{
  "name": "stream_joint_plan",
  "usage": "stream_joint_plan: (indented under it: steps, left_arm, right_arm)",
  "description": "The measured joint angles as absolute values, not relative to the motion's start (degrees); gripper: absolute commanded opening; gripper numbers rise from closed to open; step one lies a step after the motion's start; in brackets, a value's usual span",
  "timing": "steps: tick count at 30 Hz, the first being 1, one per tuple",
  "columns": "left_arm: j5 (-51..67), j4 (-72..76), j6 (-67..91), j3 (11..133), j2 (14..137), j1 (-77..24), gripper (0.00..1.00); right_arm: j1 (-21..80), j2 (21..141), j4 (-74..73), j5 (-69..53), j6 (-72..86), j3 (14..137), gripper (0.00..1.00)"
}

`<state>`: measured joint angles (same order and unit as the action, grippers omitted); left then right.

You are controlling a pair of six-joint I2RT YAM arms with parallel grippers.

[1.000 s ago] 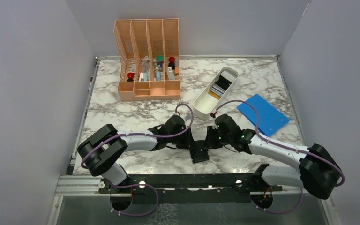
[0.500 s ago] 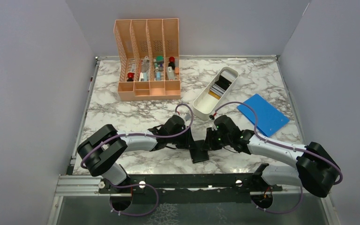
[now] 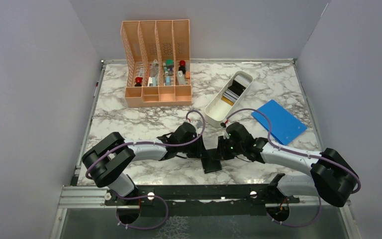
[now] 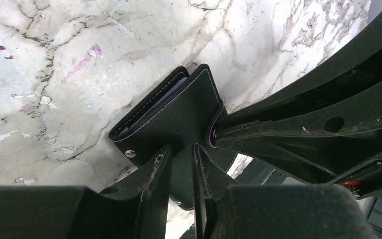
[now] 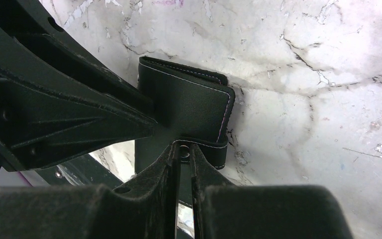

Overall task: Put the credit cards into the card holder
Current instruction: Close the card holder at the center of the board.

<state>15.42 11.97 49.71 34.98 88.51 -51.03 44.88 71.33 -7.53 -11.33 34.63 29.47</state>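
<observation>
The black card holder (image 3: 211, 162) lies on the marble near the front edge, between both grippers. My left gripper (image 3: 201, 149) is shut on one flap of it; in the left wrist view the jaws (image 4: 181, 149) pinch the black leather (image 4: 174, 114), and a pale edge shows inside the fold. My right gripper (image 3: 222, 149) is shut on its snap tab; in the right wrist view the jaws (image 5: 182, 149) clamp the tab on the holder's face. Several credit cards (image 3: 232, 92), tan, white and dark, lie in the white tray (image 3: 214, 110).
A peach slotted organizer (image 3: 156, 64) with small items stands at the back left. A large flat blue rectangle (image 3: 278, 121) lies right of the tray. Grey walls close in the table on three sides. A black rail (image 3: 199, 191) runs along the front edge.
The right arm has crept slightly left toward the card holder. The left arm and the holder have stayed put.
</observation>
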Motion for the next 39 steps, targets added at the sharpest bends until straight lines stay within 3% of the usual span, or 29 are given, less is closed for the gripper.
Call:
stream_joint_plan:
  steps: [39]
  left_arm:
    - [15.4,12.3,50.1,34.9,88.6,-51.0,0.25]
  right_arm:
    - [46.7,72.8,-9.1,-9.4,32.9,31.2,0.13]
